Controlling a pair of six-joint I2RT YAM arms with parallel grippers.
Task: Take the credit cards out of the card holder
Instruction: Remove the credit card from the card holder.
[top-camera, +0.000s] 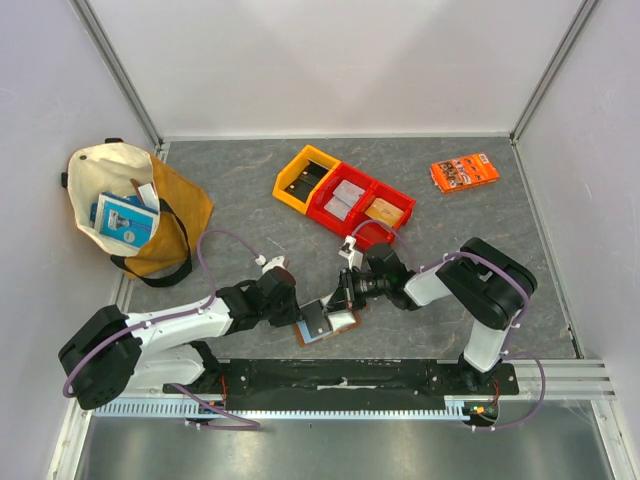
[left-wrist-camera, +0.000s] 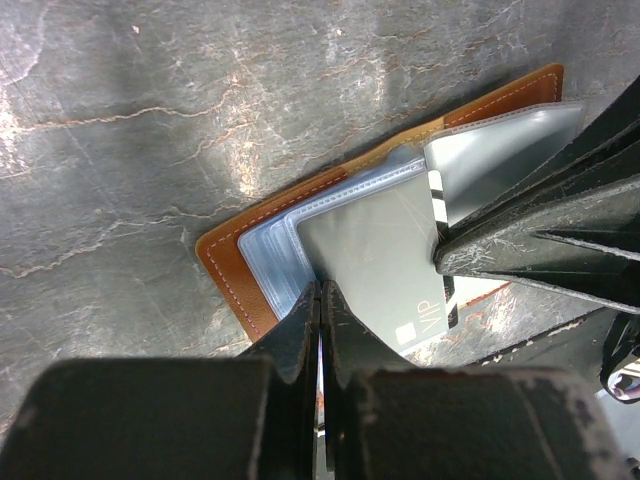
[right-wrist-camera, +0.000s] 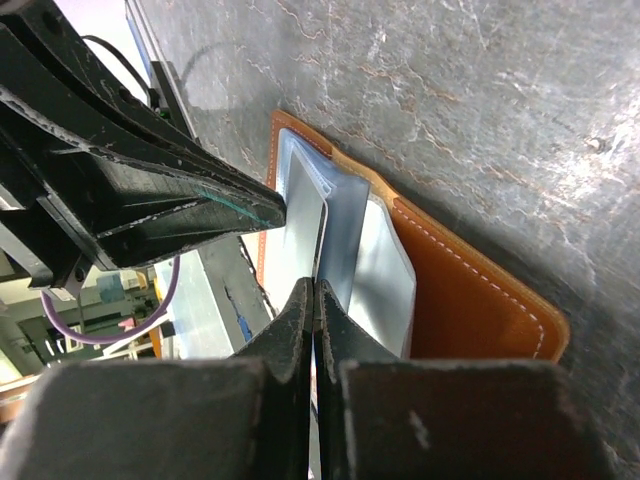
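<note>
Evidently early | card holder (top-camera: 325, 325) lay open on bench (top-camera: 250, 200) near arm bases | left end effector (left-wrist-camera: 320, 320) pinched its sleeve edge | right end effector (right-wrist-camera: 312, 300) clamped grey credit card (left-wrist-camera: 380, 260), not yet out

Bright even light, glare on the table (left-wrist-camera: 150, 120), near fingers (left-wrist-camera: 292, 345) blurred in wrist views.

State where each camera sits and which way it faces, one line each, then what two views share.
Top external: above and behind the bases, facing down at the table; both arms show, left pincer and right pincer meeting at the card holder.
Left wrist: on the left arm, facing the card holder past its shut fingers.
Right wrist: on the right arm, facing the card holder past its shut fingers.
Shared: both wrist views show the card holder and the other pincer.
</note>
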